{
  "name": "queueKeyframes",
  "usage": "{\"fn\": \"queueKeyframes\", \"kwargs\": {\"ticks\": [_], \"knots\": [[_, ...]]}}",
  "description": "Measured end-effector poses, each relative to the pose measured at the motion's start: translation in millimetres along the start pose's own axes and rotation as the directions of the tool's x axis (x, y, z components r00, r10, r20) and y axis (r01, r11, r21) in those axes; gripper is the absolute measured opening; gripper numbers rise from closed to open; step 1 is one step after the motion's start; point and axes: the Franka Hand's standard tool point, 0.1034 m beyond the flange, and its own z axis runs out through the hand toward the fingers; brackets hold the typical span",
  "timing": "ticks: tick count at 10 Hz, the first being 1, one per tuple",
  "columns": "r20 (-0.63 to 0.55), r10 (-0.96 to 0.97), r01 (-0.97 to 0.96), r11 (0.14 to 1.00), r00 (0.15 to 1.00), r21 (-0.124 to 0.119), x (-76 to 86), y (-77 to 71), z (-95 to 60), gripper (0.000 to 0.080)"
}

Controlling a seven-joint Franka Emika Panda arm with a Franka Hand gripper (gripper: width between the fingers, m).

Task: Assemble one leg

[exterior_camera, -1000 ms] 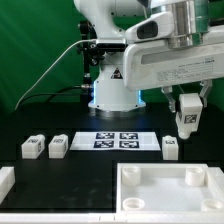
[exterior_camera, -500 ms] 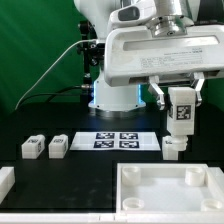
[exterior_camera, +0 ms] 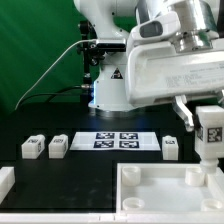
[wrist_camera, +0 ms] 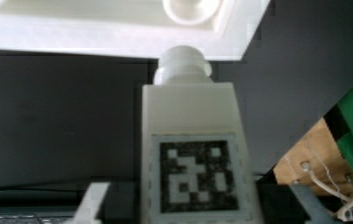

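The arm [exterior_camera: 170, 70] stretches from the far base toward the exterior view's right, wrist turned downward. Its gripper [exterior_camera: 206, 120] hangs clamped on the leg [exterior_camera: 209, 148], held upright.

I see leg [wrist_camera: 191, 130], tag facing camera, rounded tip overlapping white tray [wrist_camera: 66, 35] edge, near socket [wrist_camera: 194, 10]; black desk [wrist_camera: 48, 120] behind.

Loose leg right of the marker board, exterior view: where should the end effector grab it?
Likely from straight above, closing on the flat side faces of the loose leg, tagged face left free: it is a squat block resting on the table. End effector currently holds another leg.
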Motion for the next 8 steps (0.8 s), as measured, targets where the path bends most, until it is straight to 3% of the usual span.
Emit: {"fn": "queueKeyframes", "kwargs": {"ticks": [1,2,5,8], "knots": [[0.000,0.007,-0.007,1.000,1.000,0.006,0.8,-1.6,15.8,0.0291],[0.009,0.010,-0.010,1.000,1.000,0.023,-4.5,-13.2,40.1,0.0291],[-0.002,0.007,-0.007,1.000,1.000,0.016,-11.9,-6.9,49.9,0.0291],[0.007,0.002,-0.002,1.000,1.000,0.019,-14.5,-9.6,43.7,0.0291]]}}
